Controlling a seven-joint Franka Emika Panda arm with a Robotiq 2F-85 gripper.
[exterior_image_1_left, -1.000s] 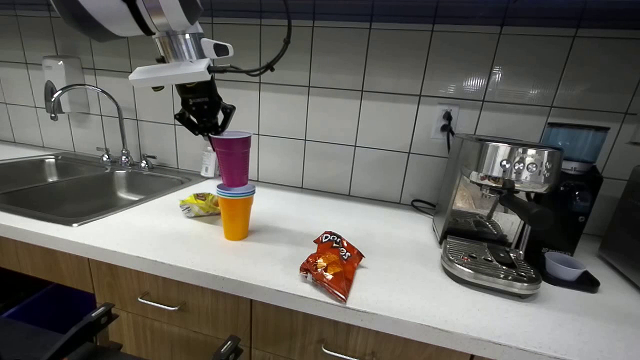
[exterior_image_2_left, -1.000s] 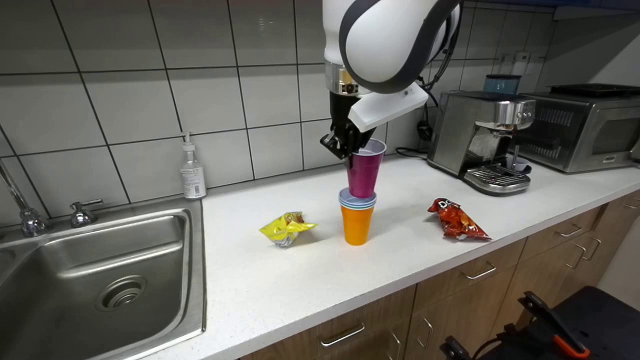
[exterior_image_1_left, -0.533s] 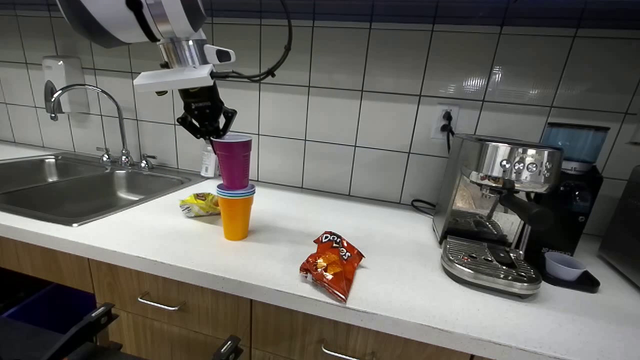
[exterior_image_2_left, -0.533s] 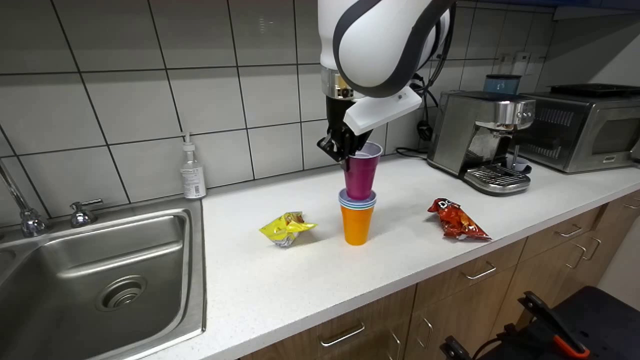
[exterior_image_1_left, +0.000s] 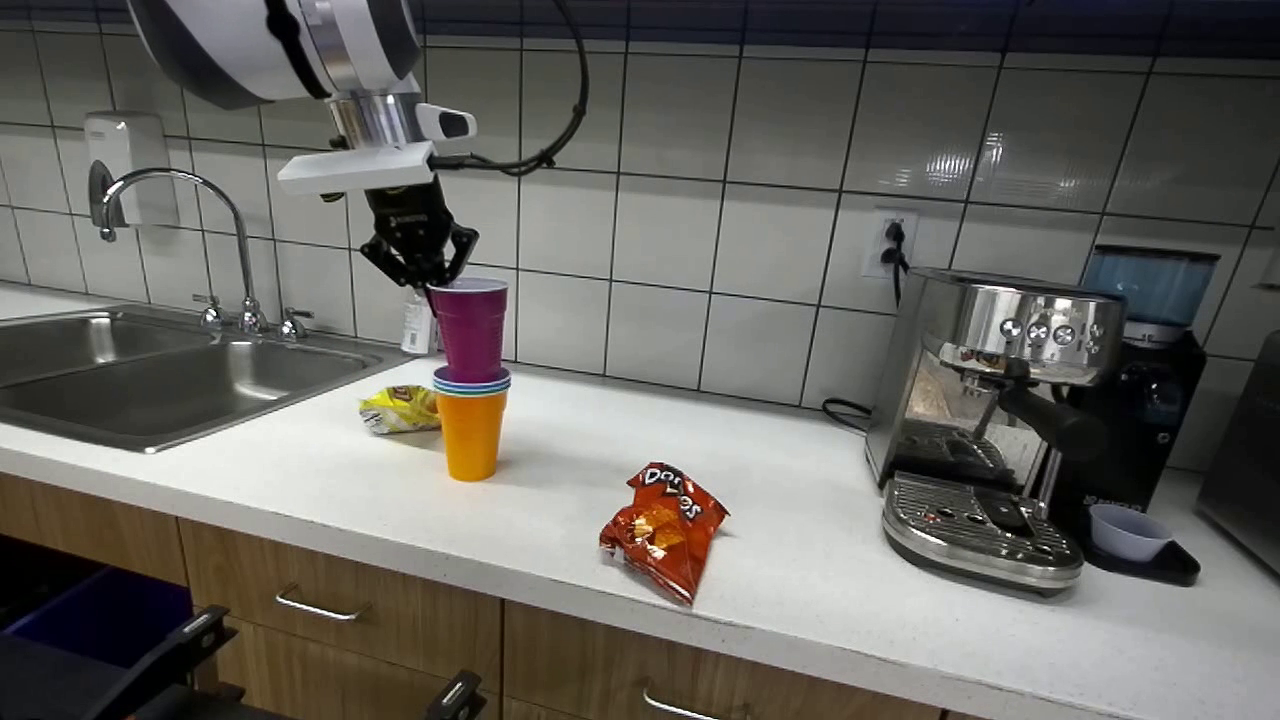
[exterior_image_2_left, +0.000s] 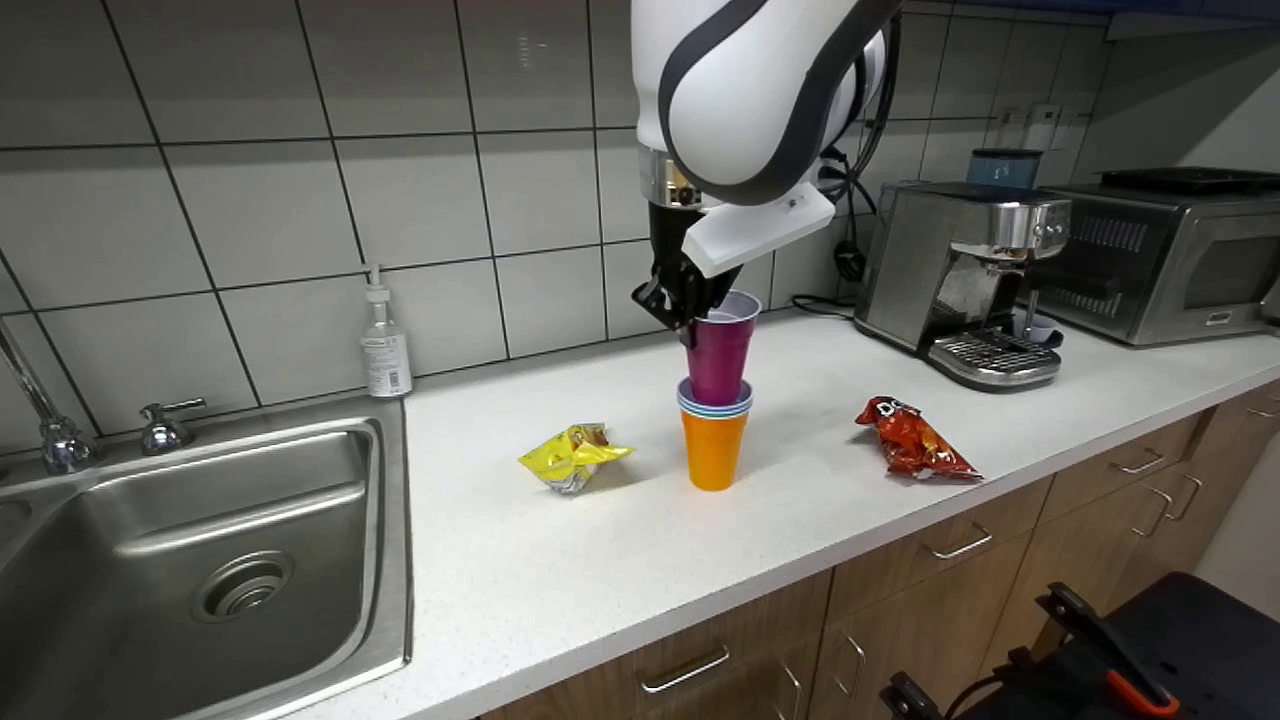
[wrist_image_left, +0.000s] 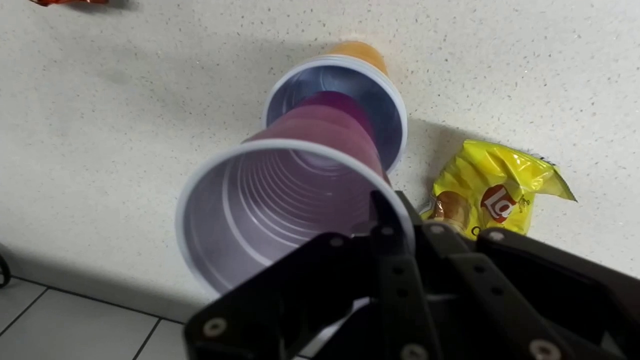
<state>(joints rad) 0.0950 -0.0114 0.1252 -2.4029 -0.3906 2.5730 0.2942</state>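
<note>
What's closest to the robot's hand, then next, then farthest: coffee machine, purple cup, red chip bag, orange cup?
From the hand, in an exterior view:
1. Purple cup, gripped at its rim.
2. Orange cup, just below that.
3. Red chip bag, toward the picture's right.
4. Coffee machine, farther right.

Between the orange cup (exterior_image_2_left: 713, 452) and red bag (exterior_image_2_left: 915, 441) there's room to pass — toward the sink (exterior_image_2_left: 391, 560), the yellow bag (exterior_image_2_left: 573, 456) obstructs.

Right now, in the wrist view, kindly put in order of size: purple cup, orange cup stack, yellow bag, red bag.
Largest: purple cup, the nearest.
Middle, too alike to rank: orange cup stack, yellow bag, both partly covered.
Smallest: red bag, only its edge showing.
</note>
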